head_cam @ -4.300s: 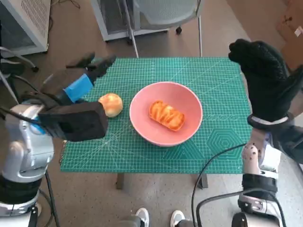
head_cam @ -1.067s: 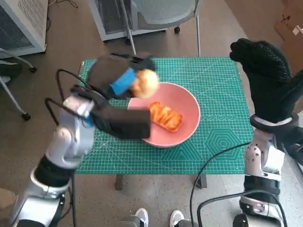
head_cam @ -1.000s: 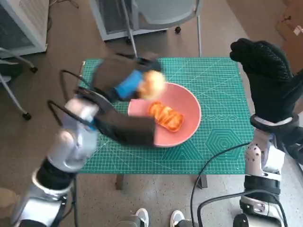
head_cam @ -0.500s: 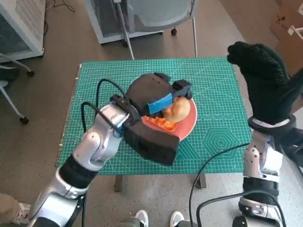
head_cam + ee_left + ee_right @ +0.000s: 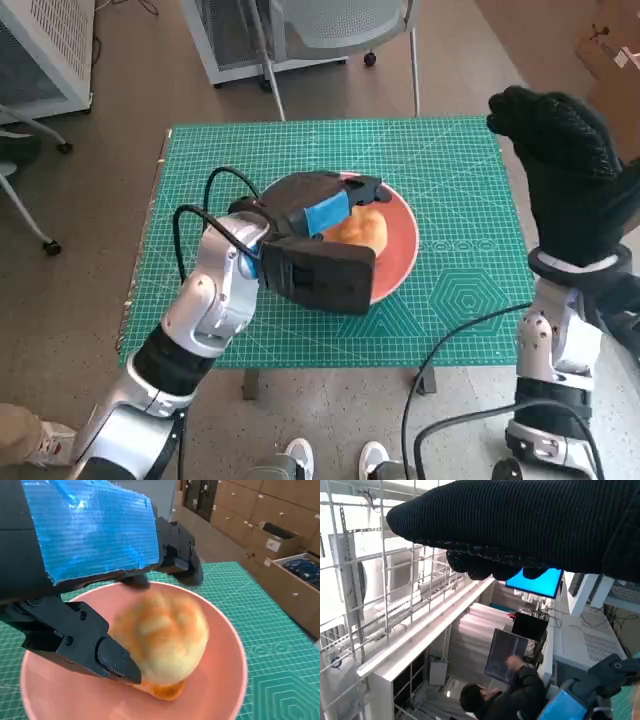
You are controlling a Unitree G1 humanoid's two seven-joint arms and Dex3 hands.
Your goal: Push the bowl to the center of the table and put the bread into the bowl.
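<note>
- Bread roll (image 5: 162, 642) sits between the fingers (image 5: 90, 645) of my left hand (image 5: 320, 208), low above the pink bowl (image 5: 398, 268), so the way down from the hand is short and straight
- My left hand is open around the roll, with black fingers below it and above it in the left wrist view; the roll does not yet rest on the bowl's floor
- A second, striped piece of bread (image 5: 162, 692) peeks out right under the roll, so I judge the roll will land on or against it
- The bowl lies near the middle of the green mat (image 5: 250, 160)
- My right hand (image 5: 565, 170) is raised well apart at the table's right edge, holding nothing, its fingers loosely bent; the left is far nearer
- Nothing stands between the roll and the bowl; my own left forearm (image 5: 215, 300) covers the bowl's near left rim
</note>
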